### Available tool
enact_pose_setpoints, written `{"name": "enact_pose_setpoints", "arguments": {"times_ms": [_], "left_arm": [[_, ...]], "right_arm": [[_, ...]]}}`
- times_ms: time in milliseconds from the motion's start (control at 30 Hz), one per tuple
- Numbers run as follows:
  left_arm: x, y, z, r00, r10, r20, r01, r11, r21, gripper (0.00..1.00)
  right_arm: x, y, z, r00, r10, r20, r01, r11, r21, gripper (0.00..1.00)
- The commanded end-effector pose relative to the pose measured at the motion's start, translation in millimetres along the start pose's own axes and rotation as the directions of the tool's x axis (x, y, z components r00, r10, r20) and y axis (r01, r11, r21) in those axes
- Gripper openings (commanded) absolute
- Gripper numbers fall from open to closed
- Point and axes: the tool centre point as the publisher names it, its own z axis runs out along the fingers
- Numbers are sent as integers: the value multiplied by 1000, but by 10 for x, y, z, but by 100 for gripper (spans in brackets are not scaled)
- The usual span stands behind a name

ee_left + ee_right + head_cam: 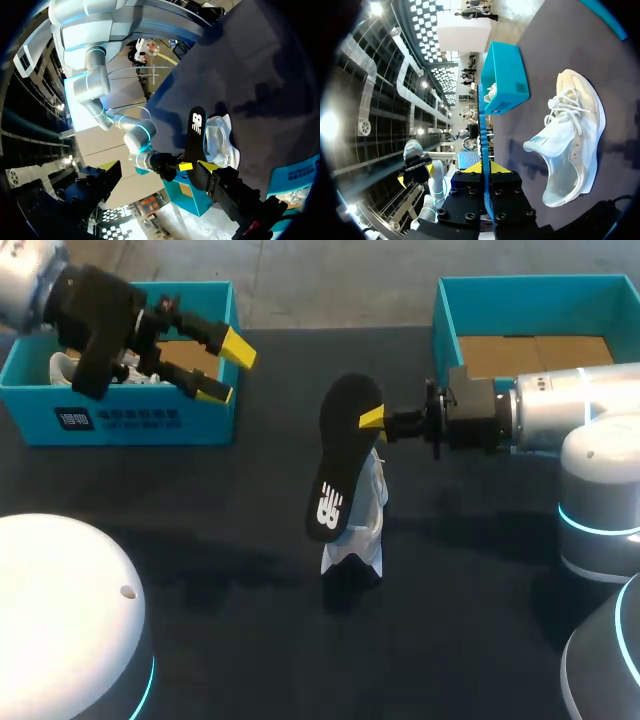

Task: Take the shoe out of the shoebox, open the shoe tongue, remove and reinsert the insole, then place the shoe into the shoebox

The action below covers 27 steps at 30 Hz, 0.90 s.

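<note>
While R gripper clamps insole, partly hiding shoe, L gripper hangs w/ jaws apart over shoebox.

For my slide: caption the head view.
Right gripper holds flat black insole beside white laced sneaker; left gripper open by teal shoebox.

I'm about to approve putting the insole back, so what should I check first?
1. Insole gripped by right tool: ok.
2. Shoe lying on the table under the insole: ok.
3. Shoe opening unobstructed in the right wrist view: ok.
4. Tongue pulled fully open: cannot tell.
5. Left tool open, over the left shoebox, clear of the shoe: ok.
6. Shoe steadied by a tool: not ok, nothing holds it.
</note>
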Motion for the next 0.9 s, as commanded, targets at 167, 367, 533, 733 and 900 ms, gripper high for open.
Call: {"name": "enact_pose_setpoints", "arguments": {"times_ms": [167,367,533,733,900], "left_arm": [[-174,55,-65,983,-14,-183,21,999,37,100],[-272,64,-48,978,-31,-205,42,998,48,100],[-352,67,24,975,-44,-217,58,997,56,100],[-442,94,138,964,-40,-265,62,995,74,100],[-478,155,228,946,-50,-321,85,992,97,100]], "right_arm": [[-2,0,13,1000,0,1,0,1000,-1,0],[-2,0,13,1000,0,1,0,1000,-1,0],[-2,0,13,1000,0,1,0,1000,-1,0],[-2,0,13,1000,0,1,0,1000,-1,0],[-2,0,13,1000,0,1,0,1000,-1,0]]}}
